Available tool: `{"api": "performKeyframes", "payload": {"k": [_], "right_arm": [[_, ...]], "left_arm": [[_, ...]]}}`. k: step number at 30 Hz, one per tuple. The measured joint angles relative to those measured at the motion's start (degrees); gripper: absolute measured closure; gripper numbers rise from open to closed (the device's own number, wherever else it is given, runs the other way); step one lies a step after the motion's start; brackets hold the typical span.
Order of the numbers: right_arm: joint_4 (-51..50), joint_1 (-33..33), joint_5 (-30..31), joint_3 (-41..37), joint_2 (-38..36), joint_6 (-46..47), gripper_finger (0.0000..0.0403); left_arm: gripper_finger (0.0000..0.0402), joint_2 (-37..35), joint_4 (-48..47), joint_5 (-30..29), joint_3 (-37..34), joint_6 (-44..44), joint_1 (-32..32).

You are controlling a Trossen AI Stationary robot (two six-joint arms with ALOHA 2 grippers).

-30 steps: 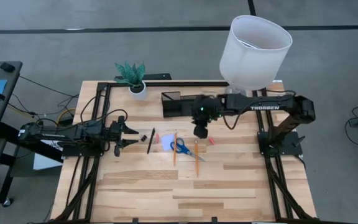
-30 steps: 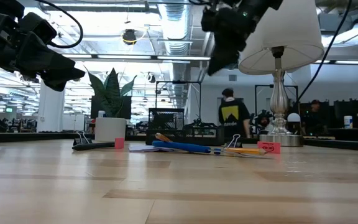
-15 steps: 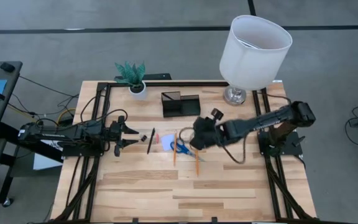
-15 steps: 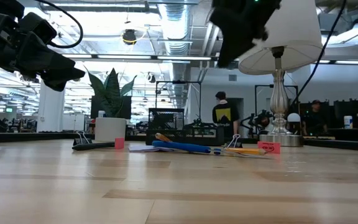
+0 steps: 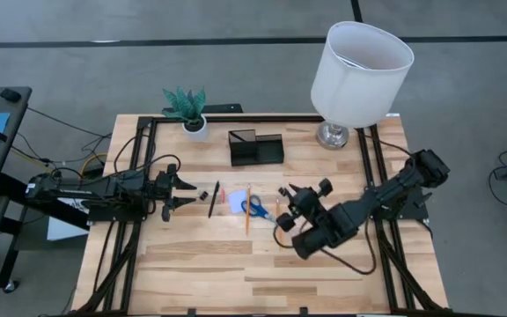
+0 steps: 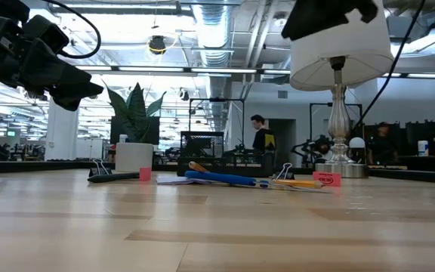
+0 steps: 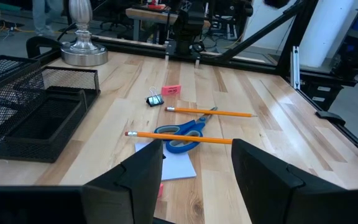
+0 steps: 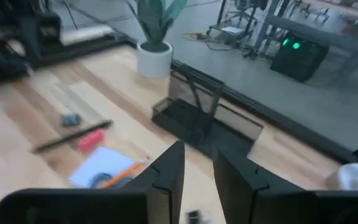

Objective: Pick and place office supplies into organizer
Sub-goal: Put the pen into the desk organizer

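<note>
Above the pencils (image 5: 278,224), the right claw (image 5: 287,202) hangs slightly parted, empty.

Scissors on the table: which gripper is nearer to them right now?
Right. The right gripper hangs just past the scissors on their lamp side, while the left gripper waits farther off, beyond the black pen.

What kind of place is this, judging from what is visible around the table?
Probably a robotics lab or workshop in an industrial-style hall. Bare ceiling ducts run overhead, more metal-framed workbenches stand behind the wooden table, and a person walks among them.
</note>
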Motion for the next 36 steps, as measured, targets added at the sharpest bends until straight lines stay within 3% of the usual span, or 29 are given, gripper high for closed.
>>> {"api": "performKeyframes", "payload": {"k": [9, 17, 26, 36], "right_arm": [[3.71, 1.82, 0.22, -0.08, 7.24, 10.02, 0.0326], [11.88, 2.45, -1.31, 0.19, 11.92, 9.86, 0.0326], [15.70, 4.41, -2.82, 0.20, 12.21, 9.43, 0.0326], [13.13, 4.32, -0.39, 0.22, 11.75, 1.31, 0.0326]], "left_arm": [[0.0218, 0.01, -0.01, 0.02, 0.01, 0.00, -0.01], [0.0218, 0.01, 0.06, 0.00, -0.01, -2.12, -0.01], [0.0218, 0.01, 0.05, 0.02, -0.01, -3.74, 0.01], [0.0218, 0.01, 0.65, -0.41, -0.01, -3.85, -0.01]]}}
